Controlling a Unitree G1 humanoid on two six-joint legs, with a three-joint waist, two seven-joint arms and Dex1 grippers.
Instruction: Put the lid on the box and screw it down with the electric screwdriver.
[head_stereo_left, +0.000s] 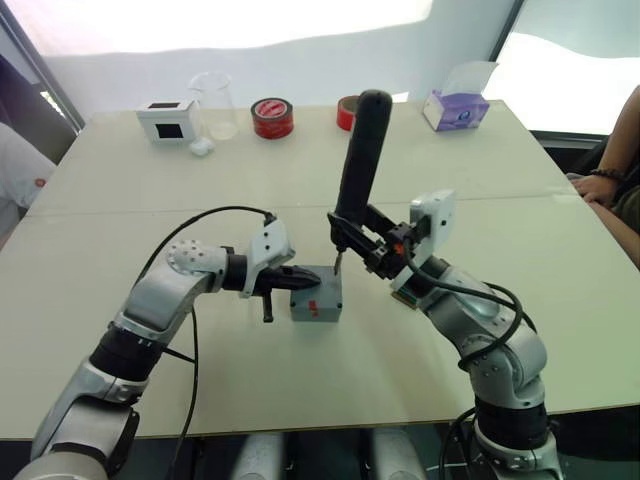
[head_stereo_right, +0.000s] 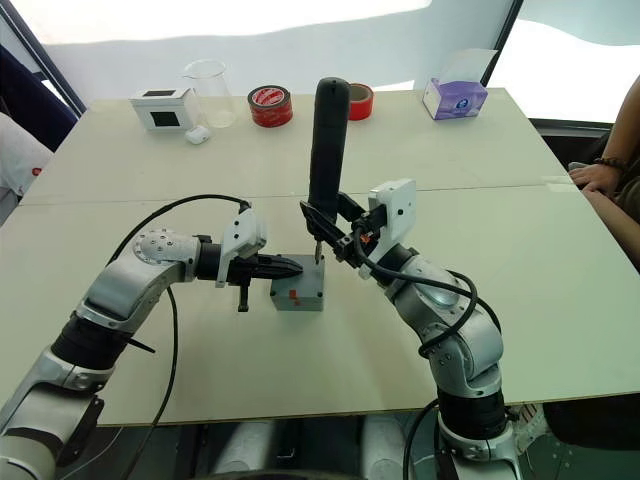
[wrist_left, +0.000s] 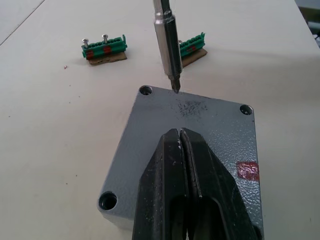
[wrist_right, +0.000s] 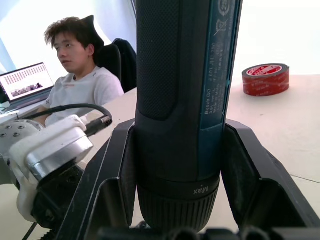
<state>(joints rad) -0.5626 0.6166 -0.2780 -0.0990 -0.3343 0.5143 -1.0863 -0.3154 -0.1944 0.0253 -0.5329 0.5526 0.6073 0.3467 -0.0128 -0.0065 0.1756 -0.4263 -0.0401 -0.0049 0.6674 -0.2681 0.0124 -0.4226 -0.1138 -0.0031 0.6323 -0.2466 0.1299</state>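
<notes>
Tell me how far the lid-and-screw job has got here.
Done: the lid sits on the box, with the shut left gripper resting on it. In hand: the right gripper holds the electric screwdriver upright, bit at the lid's edge. Left: the three visible corner holes look empty.

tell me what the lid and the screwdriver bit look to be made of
The lid: seemingly cast metal with a grey speckled, hammered-looking paint, scuffed near the far edge. The bit of the electric screwdriver: bare steel by its bright silvery shine, tip darker.
</notes>
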